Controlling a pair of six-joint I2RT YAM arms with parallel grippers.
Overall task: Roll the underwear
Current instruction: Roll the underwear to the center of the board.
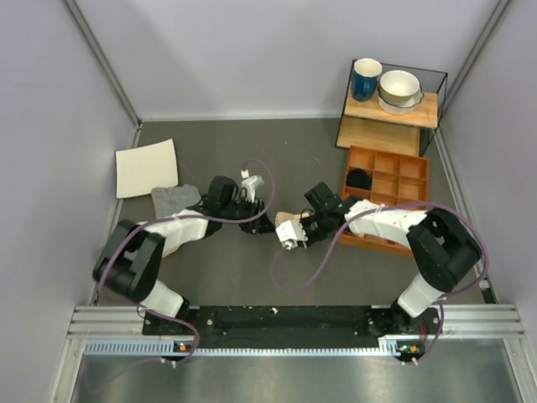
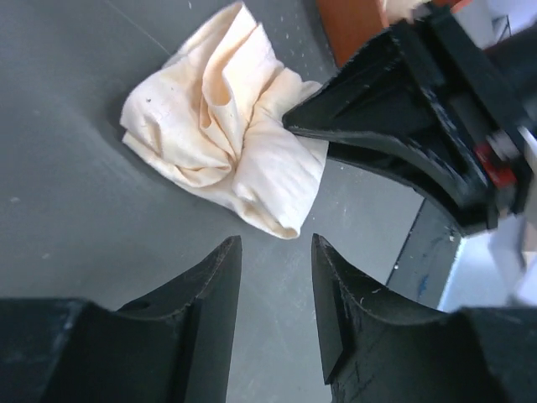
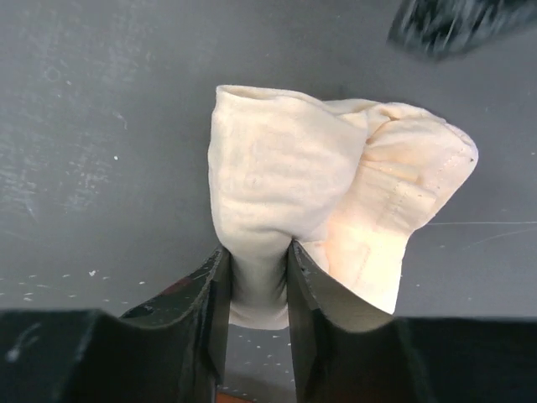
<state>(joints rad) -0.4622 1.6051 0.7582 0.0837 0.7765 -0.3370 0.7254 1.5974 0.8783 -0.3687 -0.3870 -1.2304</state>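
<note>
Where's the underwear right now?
In the top view the bunched underwear lies near table centre, pinched in the right gripper, facing the open left gripper, left of the orange tray.

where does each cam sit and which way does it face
Top external: above and behind the robot, looking down on the table; left arm and right arm show.
Left wrist: on the left arm, facing the underwear past its open left gripper.
Right wrist: on the right arm, facing the table past the right gripper, shut on the underwear.
Shared: all show the underwear.
</note>
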